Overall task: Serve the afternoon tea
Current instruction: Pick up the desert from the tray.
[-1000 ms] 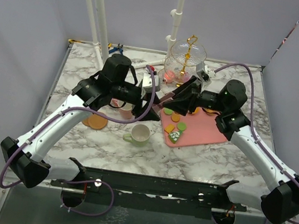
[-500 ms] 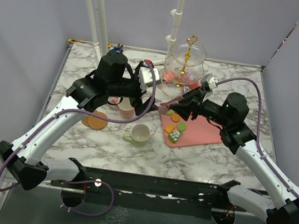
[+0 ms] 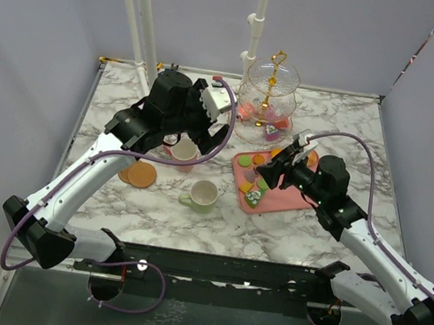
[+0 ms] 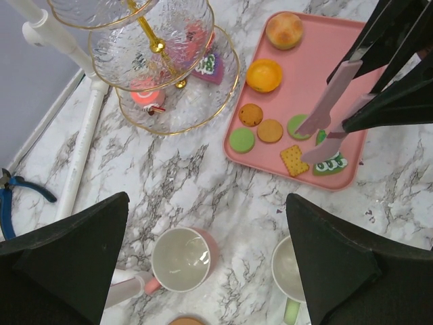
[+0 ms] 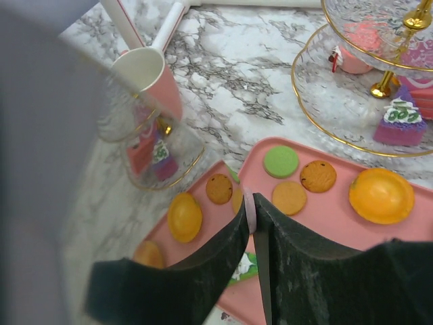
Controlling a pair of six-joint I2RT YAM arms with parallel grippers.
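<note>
The glass stand [image 3: 267,96] is at the far middle of the table [image 3: 362,119], with cakes [image 4: 147,96] on its lower tiers. The pink tray [image 3: 272,201] lies just on the near-right side of the stand. The pink mug [image 4: 180,250] is to the stand's near left, under the left gripper [image 4: 206,202], which is spread wide and empty. The macarons [image 4: 241,139] lie on the tray directly beneath the right gripper [image 4: 306,143], whose fingers are partly open and hold nothing. That arm is the nearer one, and the stand lies just ahead and slightly left of it, so the carry looks short.
</note>
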